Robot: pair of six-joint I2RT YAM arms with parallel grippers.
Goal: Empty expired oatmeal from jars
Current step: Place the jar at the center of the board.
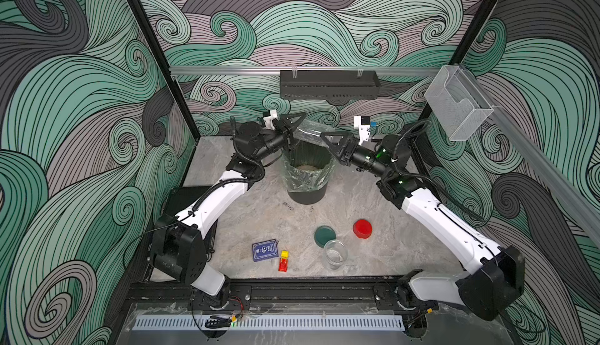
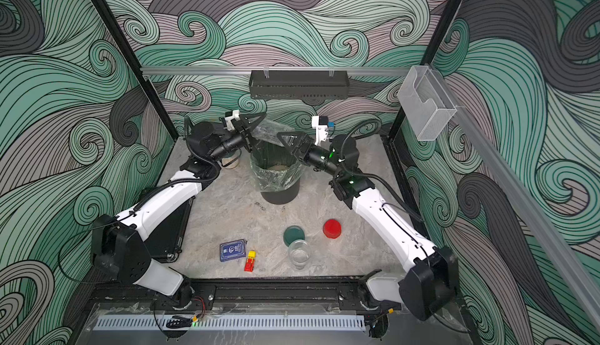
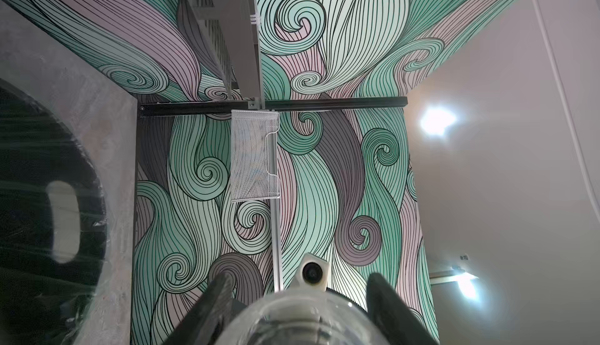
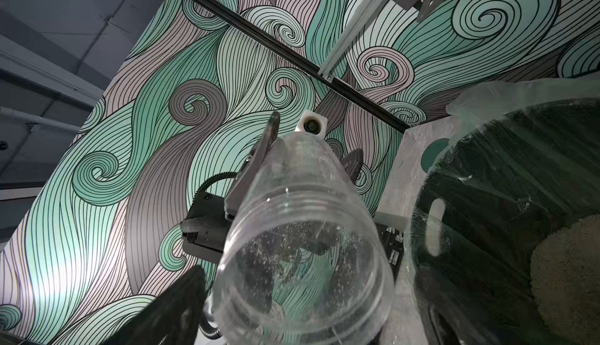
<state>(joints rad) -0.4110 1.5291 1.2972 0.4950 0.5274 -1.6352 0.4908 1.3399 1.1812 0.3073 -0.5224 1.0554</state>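
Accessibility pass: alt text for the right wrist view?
A clear, nearly empty jar, mouth toward the camera, is held at its base by the left gripper. Close by, the lined black bin holds a heap of oatmeal.

Both top views sit high at the front, looking down & toward the back wall, far enough for the whole bench point(image 1: 357, 203), both arms & the bin point(image 1: 306, 195); nearly the same scene in each. Left wrist cam, just behind its fingers point(image 3: 217, 298), tilts up at wall & ceiling w/ the jar point(image 3: 311, 324) v. close. Right wrist cam faces it, also tilted up, sharing jar & bin rim.
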